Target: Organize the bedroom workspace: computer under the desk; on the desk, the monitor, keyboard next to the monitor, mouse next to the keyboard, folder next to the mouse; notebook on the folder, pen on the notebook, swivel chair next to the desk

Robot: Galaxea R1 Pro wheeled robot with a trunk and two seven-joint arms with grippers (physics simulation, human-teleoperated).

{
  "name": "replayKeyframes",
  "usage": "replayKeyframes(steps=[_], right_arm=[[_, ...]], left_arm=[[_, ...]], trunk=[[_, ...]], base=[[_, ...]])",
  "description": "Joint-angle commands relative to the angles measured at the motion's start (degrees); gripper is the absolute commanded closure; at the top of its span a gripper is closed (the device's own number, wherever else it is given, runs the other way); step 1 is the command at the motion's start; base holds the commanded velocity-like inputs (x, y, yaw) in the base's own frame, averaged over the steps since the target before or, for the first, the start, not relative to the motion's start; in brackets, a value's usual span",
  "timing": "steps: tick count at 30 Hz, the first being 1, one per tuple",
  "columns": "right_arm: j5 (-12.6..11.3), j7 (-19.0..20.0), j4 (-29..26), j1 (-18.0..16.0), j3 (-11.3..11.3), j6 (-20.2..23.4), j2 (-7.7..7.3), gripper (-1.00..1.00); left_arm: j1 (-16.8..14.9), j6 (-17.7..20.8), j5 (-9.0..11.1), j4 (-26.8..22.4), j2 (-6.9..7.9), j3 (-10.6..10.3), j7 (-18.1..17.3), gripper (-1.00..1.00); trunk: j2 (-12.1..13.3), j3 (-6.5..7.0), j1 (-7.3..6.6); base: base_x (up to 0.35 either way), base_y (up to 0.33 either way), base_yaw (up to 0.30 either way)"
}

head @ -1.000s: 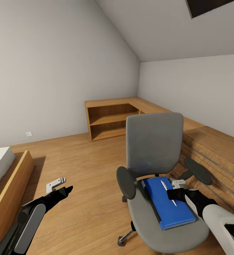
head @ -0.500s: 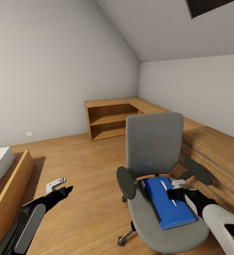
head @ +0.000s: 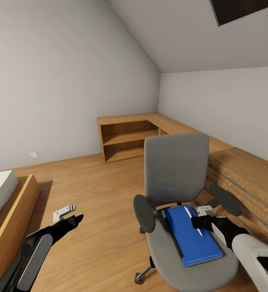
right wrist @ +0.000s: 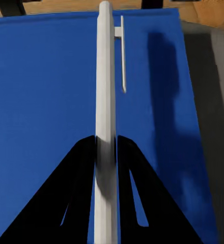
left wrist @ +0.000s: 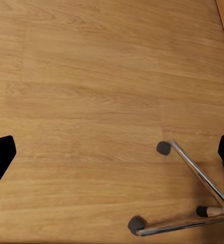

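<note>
While right jaws [right wrist: 106,152] clamp pen [right wrist: 105,101] over folder [head: 193,236] | left jaws [left wrist: 112,152] wide | armrests [head: 143,207] flank

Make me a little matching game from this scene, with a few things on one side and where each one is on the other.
Things:
1. pen
2. folder
3. left gripper
4. swivel chair

Places or states:
A. lying flat on the chair seat
B. open over bare floor
C. pinched between the right gripper's fingers
D. standing beside the low wooden cabinets

Pairs: 1-C, 2-A, 3-B, 4-D
</note>
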Motion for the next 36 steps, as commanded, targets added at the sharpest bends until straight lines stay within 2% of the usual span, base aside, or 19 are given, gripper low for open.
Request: replayKeyframes(steps=[1, 8, 12, 17, 22, 28, 33, 36], right_arm=[[0.3, 0.4, -0.1, 0.0, 0.1, 0.3, -0.03, 1.0], [0.1, 0.3, -0.8, -0.1, 0.1, 1.5, -0.04, 1.0], [-0.1, 0.3, -3.9, 0.0, 0.0, 4.3, -0.08, 1.0], [-1.1, 0.7, -9.1, 0.1, -0.1, 10.0, -0.16, 1.0], [-3.0, 1.6, -16.7, 1.8, -0.2, 15.7, -0.21, 1.0], [-3.4, 1.8, -24.7, 4.9, -0.3, 20.7, -0.21, 1.0], [-3.6, 1.5, -38.6, 11.1, -0.9, 27.4, -0.11, 1.0], [-3.6, 0.9, -47.0, 14.7, -3.1, 31.9, 0.18, 1.0]], left_arm=[[0.0, 0.2, 0.6, 0.2, 0.01, 0.0, 0.5, -1.0], [0.0, 0.0, 0.6, 1.7, -0.27, 0.0, 0.6, -1.0], [0.0, 0.0, 0.6, 2.1, -0.32, -0.1, 0.6, -1.0], [0.0, -0.1, 0.6, 2.4, -0.33, -0.1, 0.5, -1.0], [0.0, -0.1, 0.6, 2.5, -0.34, -0.1, 0.6, -1.0], [0.0, -0.1, 0.6, 2.5, -0.34, -0.1, 0.6, -1.0], [0.0, -0.1, 0.6, 2.5, -0.34, -0.1, 0.6, -1.0], [0.0, -0.1, 0.6, 2.5, -0.37, -0.1, 0.7, -1.0]], trunk=[[0.4, 0.13, -0.23], [3.2, 1.39, -1.77], [4.8, 2.1, -2.65], [6.8, 3.0, -3.75], [8.8, 3.9, -4.84], [11.2, 4.98, -6.16], [13.2, 5.87, -7.26], [14.4, 6.41, -7.92]], base=[[0.0, 0.0, 0.0], [-0.042, 0.0, 0.0], [-0.249, 0.0, 0.0], [-0.313, 0.0, 0.0], [-0.334, 0.0, 0.0], [-0.337, 0.0, 0.0], [-0.194, 0.0, 0.0], [-0.058, 0.0, 0.0]])
